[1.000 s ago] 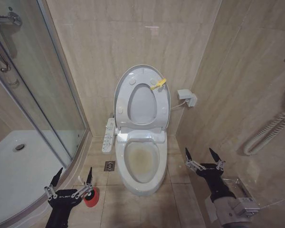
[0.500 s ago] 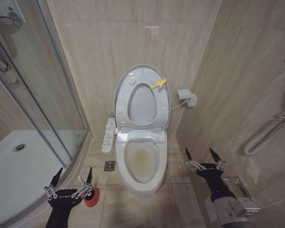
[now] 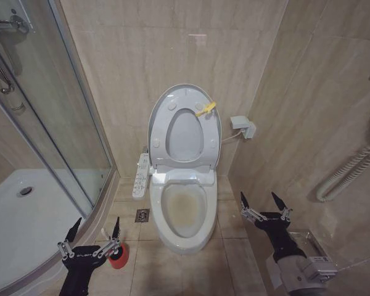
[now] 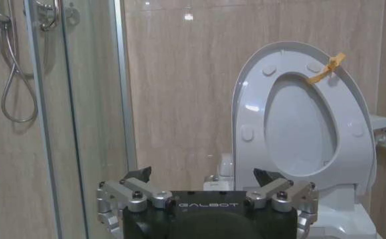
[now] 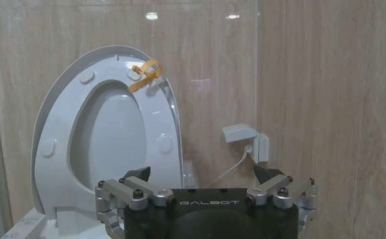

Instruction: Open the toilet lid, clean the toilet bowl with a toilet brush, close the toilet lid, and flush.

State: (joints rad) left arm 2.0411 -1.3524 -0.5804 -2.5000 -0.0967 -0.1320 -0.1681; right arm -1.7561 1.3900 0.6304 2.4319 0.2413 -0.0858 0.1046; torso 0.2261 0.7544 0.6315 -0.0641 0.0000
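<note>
**Lid up, both arms low and empty: risks ahead of the brush pickup**

Toilet lid (image 3: 184, 98) stands raised against the back wall together with the seat ring, yellow clip (image 3: 205, 110) at its upper rim. Toilet bowl (image 3: 184, 213) is exposed, a yellowish stain in the basin. Opening step judged done.

Left gripper (image 3: 94, 237) hangs low beside the shower enclosure (image 3: 68, 142), fingers spread, nothing between them. Just beside it on the floor sits a red holder (image 3: 118, 256); the toilet brush's white handle can be seen rising from it, though the gripper partly covers that spot. Right gripper (image 3: 264, 208) hovers near the bowl's right side, close to the tiled wall, fingers likewise spread and empty.

Risks, as judgement:
- Holder is small and light-looking; a descent off-centre could knock it over or push it against the shower kerb.
- Brush handle only partly seen, so a grasp could close on air or on the holder rim.
- Right arm has little room by the wall; a swing could strike the tiles or the wall socket (image 3: 243, 127).
- Bumping the lid could drop it shut early.
</note>
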